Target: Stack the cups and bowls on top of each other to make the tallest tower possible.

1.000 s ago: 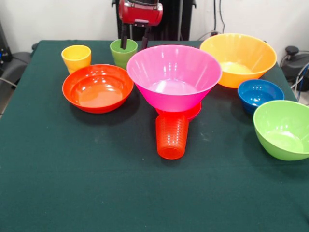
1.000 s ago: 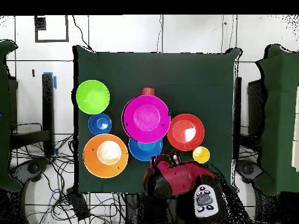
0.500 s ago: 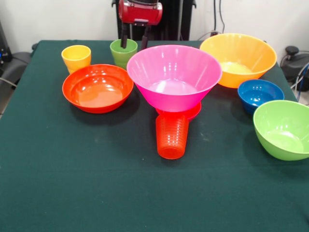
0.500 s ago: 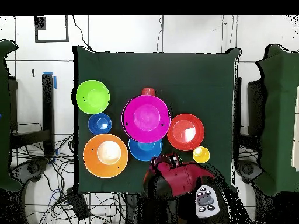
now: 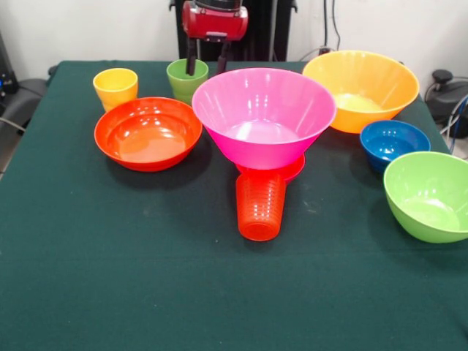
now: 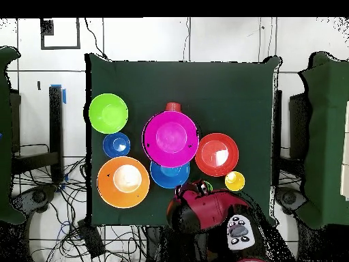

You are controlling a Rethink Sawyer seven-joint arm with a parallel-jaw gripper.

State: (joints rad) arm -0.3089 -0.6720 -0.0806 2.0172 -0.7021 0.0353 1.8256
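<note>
The large pink bowl (image 5: 263,110) (image 6: 170,138) sits raised on a small red bowl (image 5: 294,170), which makes the tower. The ribbed orange-red cup (image 5: 261,205) (image 6: 173,107) lies on its side just in front of it. At the back stand the light green cup (image 5: 186,80) and the yellow cup (image 5: 115,88) (image 6: 234,181). My gripper (image 5: 207,60) (image 6: 198,190) hangs open over the green cup; one finger (image 5: 191,62) dips at its mouth, the other is outside the rim.
Around the tower are a red-orange bowl (image 5: 148,133) (image 6: 217,154), a yellow-orange bowl (image 5: 362,88) (image 6: 123,181), a small dark blue bowl (image 5: 393,142) (image 6: 116,144) and a lime green bowl (image 5: 431,194) (image 6: 108,113). A medium blue bowl (image 6: 167,177) shows only from overhead.
The gripper has shifted slightly sideways above the green cup. The cups and bowls have not moved.
</note>
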